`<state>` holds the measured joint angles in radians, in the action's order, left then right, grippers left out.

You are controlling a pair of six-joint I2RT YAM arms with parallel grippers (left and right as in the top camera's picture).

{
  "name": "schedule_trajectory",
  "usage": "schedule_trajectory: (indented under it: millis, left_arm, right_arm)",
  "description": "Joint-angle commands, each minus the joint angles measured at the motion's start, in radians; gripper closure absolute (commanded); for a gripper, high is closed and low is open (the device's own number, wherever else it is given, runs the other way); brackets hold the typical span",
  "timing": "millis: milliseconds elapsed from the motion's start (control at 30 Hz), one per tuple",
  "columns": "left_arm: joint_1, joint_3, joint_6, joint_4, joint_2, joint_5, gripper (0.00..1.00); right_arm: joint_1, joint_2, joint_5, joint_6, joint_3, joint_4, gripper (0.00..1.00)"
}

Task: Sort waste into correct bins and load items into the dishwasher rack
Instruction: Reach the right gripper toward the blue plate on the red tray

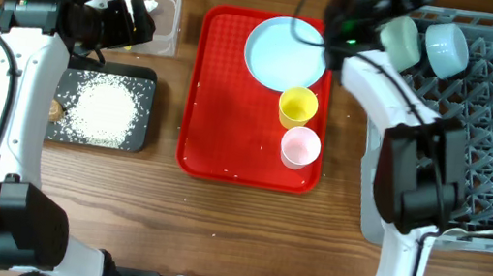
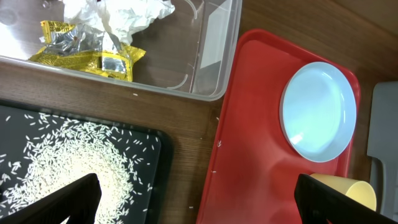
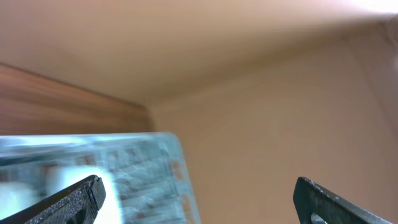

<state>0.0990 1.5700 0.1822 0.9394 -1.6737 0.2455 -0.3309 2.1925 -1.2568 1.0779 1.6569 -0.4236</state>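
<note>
Hovering by clear tub (image 2: 214, 53), left pincer (image 2: 196, 183) spread, empty; right pincer (image 3: 198, 183) spread.

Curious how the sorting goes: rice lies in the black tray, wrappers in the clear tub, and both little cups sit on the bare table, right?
Not quite. The overhead view shows the yellow cup and the pink cup on the red tray, not the table. The rest is right.

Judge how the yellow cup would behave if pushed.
The yellow cup looks small, so probably light, sliding easily on the glossy red tray. Round-sided, it could roll if tipped, perhaps bumping the nearby pink cup.
</note>
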Motion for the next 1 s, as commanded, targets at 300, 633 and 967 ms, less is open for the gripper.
schedule_trajectory:
  millis: [300,633,967]
  left_arm:
    - [0.002,0.005,0.006,-0.003,0.005,0.008,0.00]
    - [0.002,0.005,0.006,-0.003,0.005,0.008,0.00]
    - [0.002,0.005,0.006,-0.003,0.005,0.008,0.00]
  right_arm:
    - [-0.169,-0.145,0.777,-1.041,0.028,0.830,0.00]
    - [0.083,-0.276,1.490,-1.294,0.028,1.094,0.21]
    - [0.061,-0.058,1.448,-1.471,0.016,1.135,0.40]
